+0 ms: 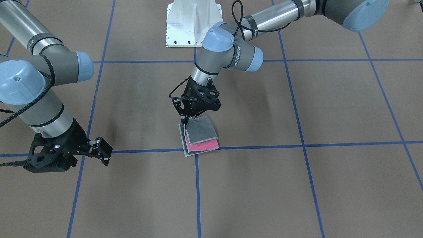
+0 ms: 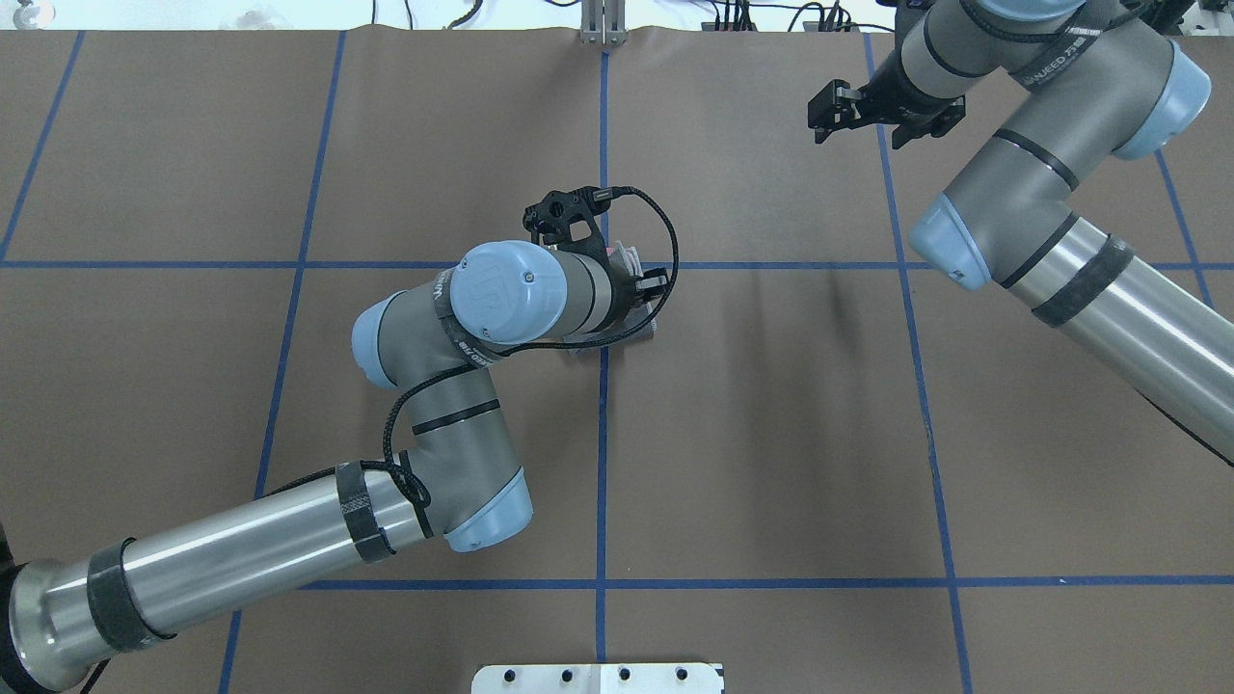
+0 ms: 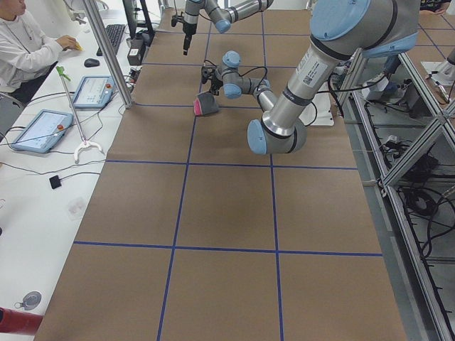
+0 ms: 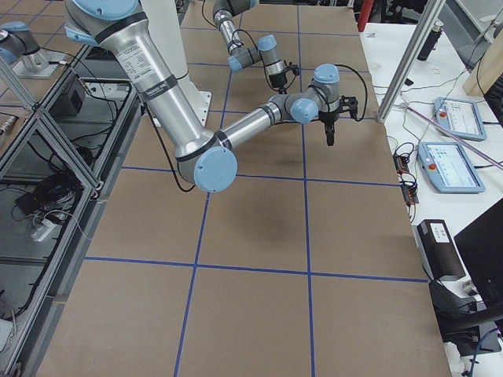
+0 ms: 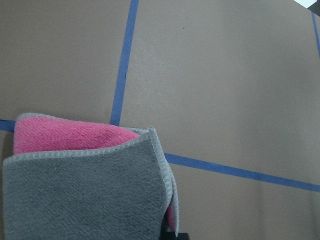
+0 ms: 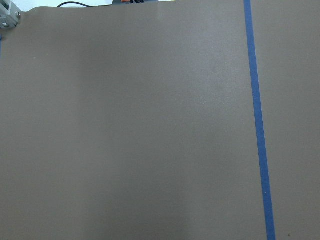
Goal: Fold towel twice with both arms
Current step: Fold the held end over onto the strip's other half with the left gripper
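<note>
Pinching a corner of the towel (image 1: 201, 131), the left gripper (image 1: 184, 121) sits at mid-frame in the front view, its jaws drawn narrow on the grey top layer. The towel lies folded on the table (image 1: 297, 198), at a crossing of blue tape lines (image 1: 264, 147), grey uppermost with a pink band showing beneath. The right gripper (image 1: 103, 153) hangs at lower left, jaws apart, holding nothing, well apart from the towel

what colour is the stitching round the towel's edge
Light grey edging on the towel, which is pink and dark grey; clearest in the left wrist view.
</note>
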Robot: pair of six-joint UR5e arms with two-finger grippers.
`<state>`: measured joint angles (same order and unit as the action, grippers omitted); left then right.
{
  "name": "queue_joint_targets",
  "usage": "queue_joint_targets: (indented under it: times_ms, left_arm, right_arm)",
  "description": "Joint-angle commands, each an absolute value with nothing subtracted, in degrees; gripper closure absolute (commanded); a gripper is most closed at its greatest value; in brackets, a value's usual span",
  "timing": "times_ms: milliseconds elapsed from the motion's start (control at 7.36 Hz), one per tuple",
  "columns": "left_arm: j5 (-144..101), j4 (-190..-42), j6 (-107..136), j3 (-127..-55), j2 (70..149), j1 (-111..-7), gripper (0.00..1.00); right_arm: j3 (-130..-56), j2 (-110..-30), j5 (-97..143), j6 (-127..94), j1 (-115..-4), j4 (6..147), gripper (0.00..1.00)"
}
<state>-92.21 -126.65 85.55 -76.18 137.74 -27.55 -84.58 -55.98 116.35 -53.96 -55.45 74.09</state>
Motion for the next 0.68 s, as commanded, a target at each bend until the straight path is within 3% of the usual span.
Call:
queue_joint_targets:
  times_ms: [0, 544]
  left_arm:
    - [-92.20, -126.74, 85.86, -75.85, 137.99, -27.51, 0.01]
    - [-92.98, -126.30, 87.54, -77.60, 139.84, -29.34, 0.00]
  right_arm:
    - [-84.55, -55.99, 116.37, -53.96, -55.46, 74.00, 0.01]
    - [-84.46, -55.99, 116.28, -53.27, -55.72, 74.09, 0.01]
